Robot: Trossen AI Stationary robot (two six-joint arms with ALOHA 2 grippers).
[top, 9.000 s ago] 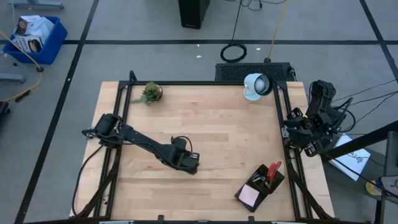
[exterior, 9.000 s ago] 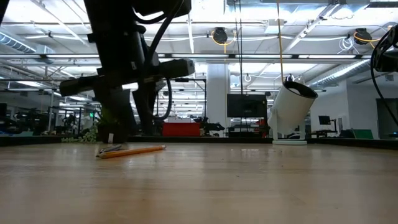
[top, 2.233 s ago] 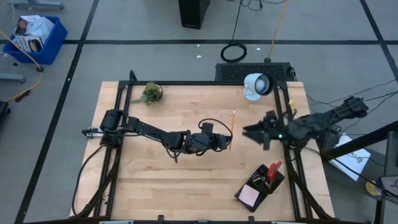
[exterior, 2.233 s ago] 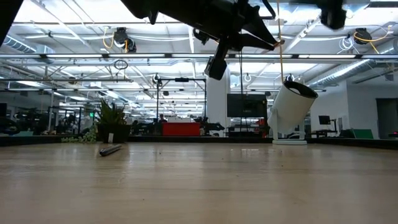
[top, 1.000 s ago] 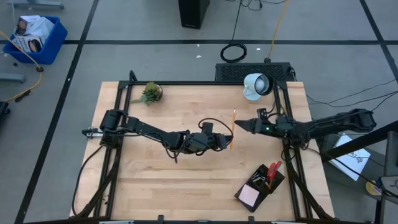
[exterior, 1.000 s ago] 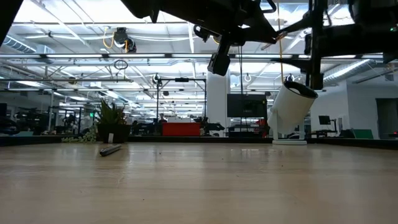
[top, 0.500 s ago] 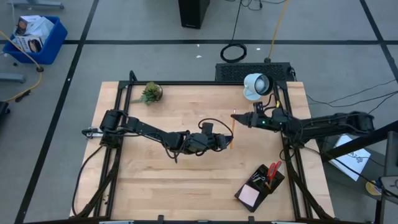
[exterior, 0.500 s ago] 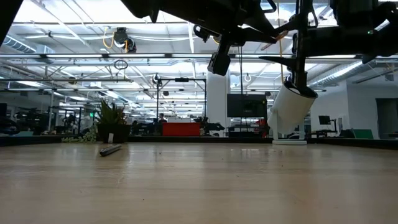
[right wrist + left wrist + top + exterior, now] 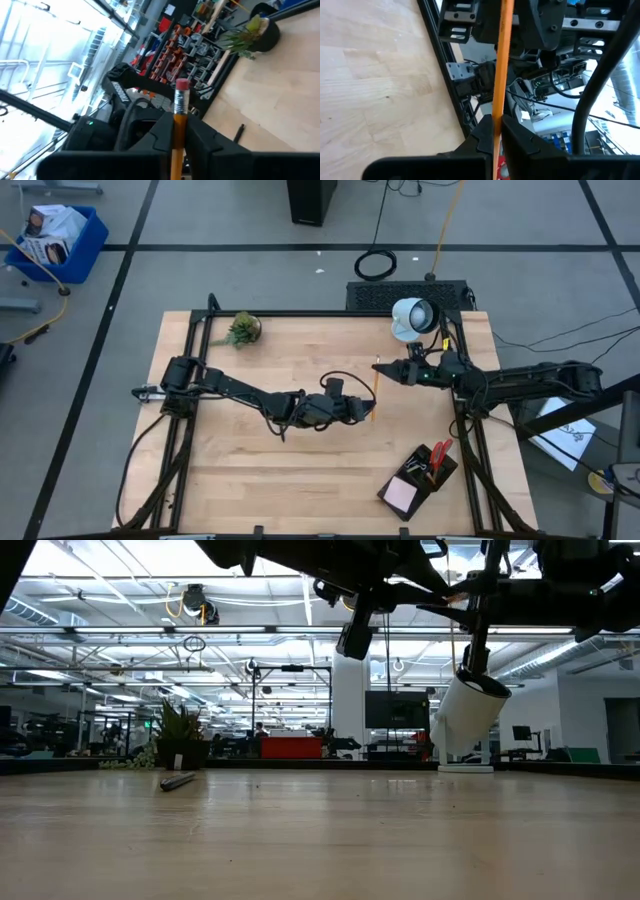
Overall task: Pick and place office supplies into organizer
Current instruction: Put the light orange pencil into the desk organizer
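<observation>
Both grippers pinched one pencil (image 9: 374, 388) in mid-air over the table's middle: left gripper (image 9: 368, 408) at one end, right gripper (image 9: 382, 367) clamped at the eraser end (wide open a second ago). A tug-of-war could snap it unless the left lets go. Organizer (image 9: 419, 479) waited near the front right corner.

Our two arms meet mid-air.
Our left hand (image 9: 368, 408) and right hand (image 9: 383, 367), both raised, are each clamped on one pencil (image 9: 374, 383).
</observation>
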